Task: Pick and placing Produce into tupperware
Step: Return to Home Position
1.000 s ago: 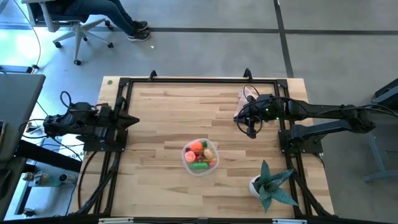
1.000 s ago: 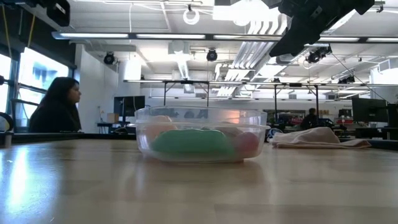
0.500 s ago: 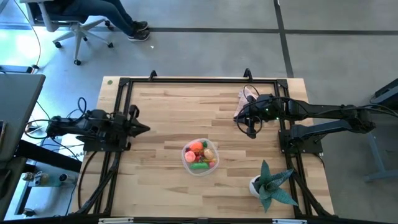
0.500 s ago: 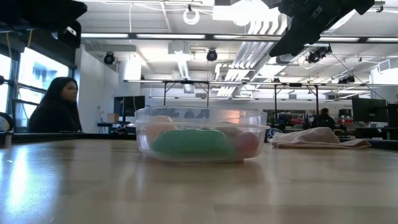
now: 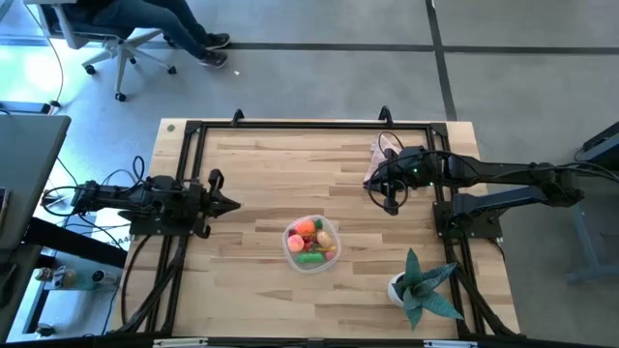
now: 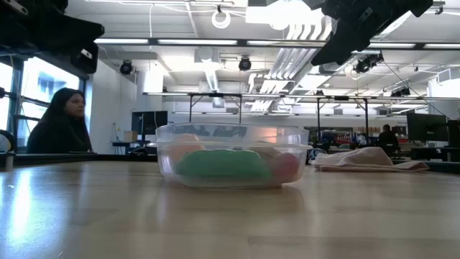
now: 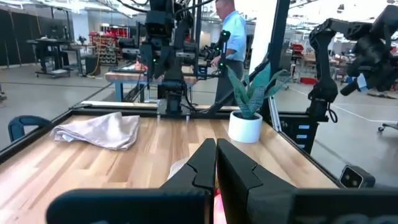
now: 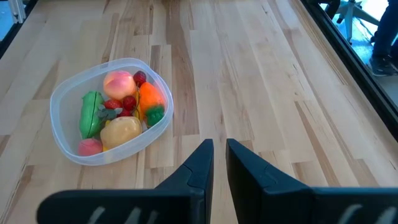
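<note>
The clear tupperware sits at the table's middle toward the near edge, also in the right wrist view and the low view. The produce lies inside it: orange carrot, green pod, pink ball, tan ball, red berries. My left gripper hovers shut over the table to the left of the tupperware, its fingertips together. My right gripper hangs above the table's right side by the pink cloth, fingers nearly together, holding nothing.
A pink cloth lies on the far right of the table. A teal spiky plant in a white pot stands at the near right corner. A black frame rims the table. A person sits beyond the far left corner.
My left gripper has moved toward the table's right and slightly toward the near edge, closer to the tupperware, staying shut. The tupperware and its produce have not moved.
</note>
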`<action>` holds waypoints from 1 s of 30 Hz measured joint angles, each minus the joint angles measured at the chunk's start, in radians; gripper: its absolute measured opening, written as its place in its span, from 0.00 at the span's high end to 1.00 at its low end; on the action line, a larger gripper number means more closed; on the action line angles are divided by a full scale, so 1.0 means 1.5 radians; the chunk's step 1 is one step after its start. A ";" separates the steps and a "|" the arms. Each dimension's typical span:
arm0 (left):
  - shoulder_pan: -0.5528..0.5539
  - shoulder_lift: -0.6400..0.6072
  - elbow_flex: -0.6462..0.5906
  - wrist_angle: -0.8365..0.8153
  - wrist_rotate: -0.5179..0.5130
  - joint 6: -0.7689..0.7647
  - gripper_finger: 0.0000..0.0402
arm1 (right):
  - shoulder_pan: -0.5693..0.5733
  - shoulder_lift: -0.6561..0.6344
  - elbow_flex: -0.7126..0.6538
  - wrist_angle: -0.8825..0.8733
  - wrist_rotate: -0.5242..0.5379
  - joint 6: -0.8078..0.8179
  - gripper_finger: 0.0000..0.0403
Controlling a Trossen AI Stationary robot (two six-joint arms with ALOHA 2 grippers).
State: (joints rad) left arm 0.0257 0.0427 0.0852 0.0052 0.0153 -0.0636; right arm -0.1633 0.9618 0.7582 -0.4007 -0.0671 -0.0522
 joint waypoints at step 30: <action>0.000 0.000 -0.002 -0.026 -0.005 -0.013 0.99 | 0.000 0.000 0.000 0.001 0.000 -0.035 0.92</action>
State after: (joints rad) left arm 0.0259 0.0422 0.0822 -0.0338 0.0074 -0.0837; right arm -0.1632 0.9618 0.7582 -0.3992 -0.0669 -0.1051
